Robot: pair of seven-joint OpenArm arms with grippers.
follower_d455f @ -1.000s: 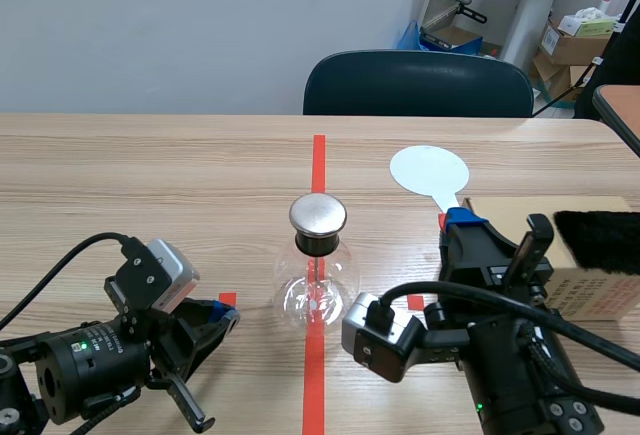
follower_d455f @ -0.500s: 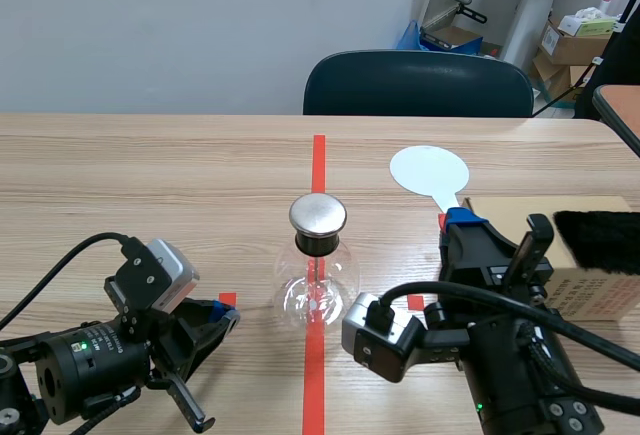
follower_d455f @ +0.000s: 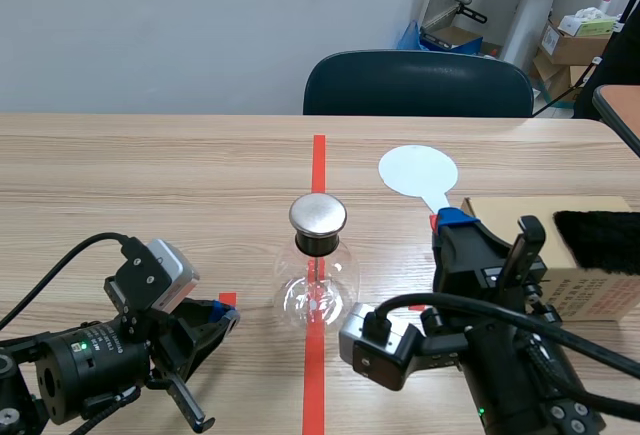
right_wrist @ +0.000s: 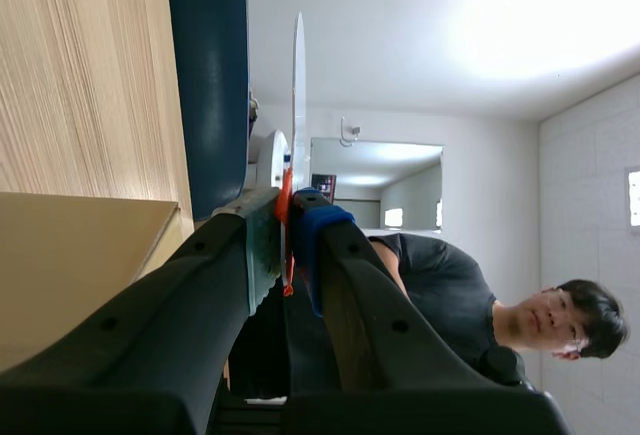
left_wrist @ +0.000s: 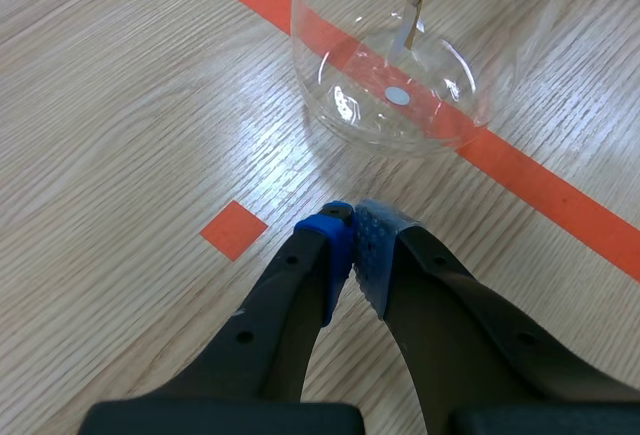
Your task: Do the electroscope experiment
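Note:
The electroscope [follower_d455f: 318, 273], a clear glass flask with a round metal cap [follower_d455f: 318, 214], stands on the red centre tape line. My right gripper [follower_d455f: 446, 221] is right of it, tilted on its side and shut on the red handle of a white disc paddle [follower_d455f: 417, 170]. The disc sits above the table behind and to the right of the flask. In the right wrist view the paddle [right_wrist: 297, 105] shows edge-on, rising from between the right gripper [right_wrist: 287, 227] pads. My left gripper [follower_d455f: 222, 317] rests low, left of the flask. Its pads meet with nothing between them, the left gripper [left_wrist: 355, 245] just short of the flask [left_wrist: 430, 45].
A cardboard box [follower_d455f: 585, 280] with a black furry piece [follower_d455f: 600, 240] on top stands at the right. A dark chair [follower_d455f: 418, 85] is behind the table's far edge. A person [right_wrist: 470, 305] shows beyond the gripper in the right wrist view.
My right gripper has shifted slightly left with the paddle, bringing the white disc a little closer to the flask. The left arm has not moved.

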